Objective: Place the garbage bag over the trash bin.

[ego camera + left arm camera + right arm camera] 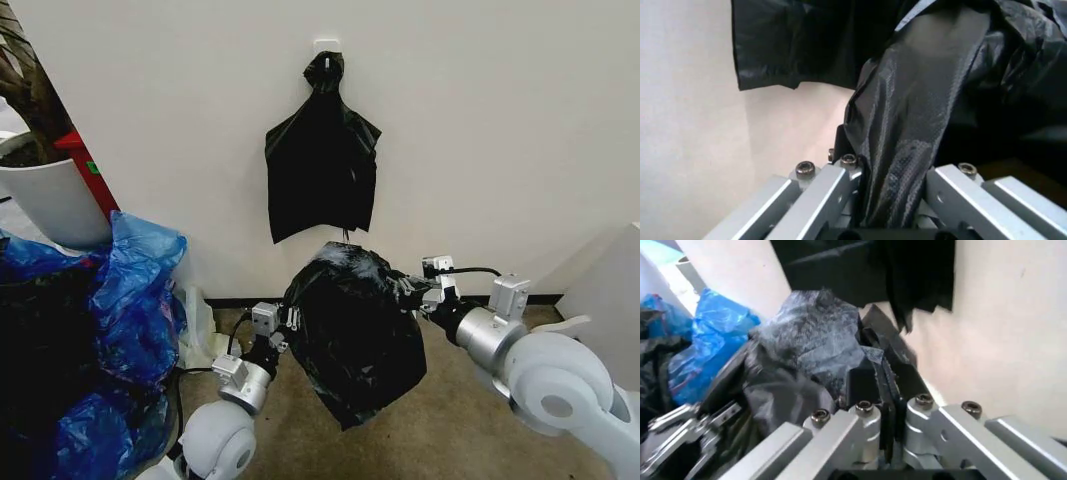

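Head camera looks forward and down at a white wall (500,150). Both wrist cameras sit very near the garbage bag (352,330), which all three views share.

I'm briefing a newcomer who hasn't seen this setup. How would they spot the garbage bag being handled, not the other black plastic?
Start at the cream wall, where a bundle of black bags hangs from a hook. Just below it, the garbage bag is held up between the left gripper and right gripper. Unlike the knotted bundle, it hangs off the wall, gripped at both sides.
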Controlling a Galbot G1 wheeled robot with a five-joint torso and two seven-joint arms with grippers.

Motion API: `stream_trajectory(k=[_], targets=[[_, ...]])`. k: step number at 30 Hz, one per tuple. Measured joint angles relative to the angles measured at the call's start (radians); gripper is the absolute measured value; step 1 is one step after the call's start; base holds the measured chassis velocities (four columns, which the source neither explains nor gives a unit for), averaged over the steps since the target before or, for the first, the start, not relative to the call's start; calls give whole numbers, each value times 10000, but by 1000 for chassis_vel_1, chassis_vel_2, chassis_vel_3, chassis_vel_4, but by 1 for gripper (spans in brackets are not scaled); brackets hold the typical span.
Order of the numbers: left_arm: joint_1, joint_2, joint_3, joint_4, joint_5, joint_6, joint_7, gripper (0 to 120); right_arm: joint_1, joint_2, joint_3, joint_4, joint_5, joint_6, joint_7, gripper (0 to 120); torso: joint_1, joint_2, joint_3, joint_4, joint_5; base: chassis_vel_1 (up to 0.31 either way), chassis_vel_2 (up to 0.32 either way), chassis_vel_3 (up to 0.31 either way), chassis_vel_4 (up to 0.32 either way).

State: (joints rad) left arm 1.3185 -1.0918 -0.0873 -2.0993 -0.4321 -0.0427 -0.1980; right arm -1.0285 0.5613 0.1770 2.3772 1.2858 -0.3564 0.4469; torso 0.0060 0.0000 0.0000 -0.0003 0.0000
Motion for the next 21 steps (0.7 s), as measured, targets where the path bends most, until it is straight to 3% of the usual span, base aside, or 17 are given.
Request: stream_trajectory(k=[12,21], targets=[[89,-12,-20,50,400,-300,966,4,470,-455,223,-955,-989,-70,-544,0,0,0,0,0,0,0,0,0,0],[107,-22,-33,23,307,-615,1377,4,354,-762,470,-2695,-1453,28,-2997,0,0,0,0,1,1,0,0,0,0]])
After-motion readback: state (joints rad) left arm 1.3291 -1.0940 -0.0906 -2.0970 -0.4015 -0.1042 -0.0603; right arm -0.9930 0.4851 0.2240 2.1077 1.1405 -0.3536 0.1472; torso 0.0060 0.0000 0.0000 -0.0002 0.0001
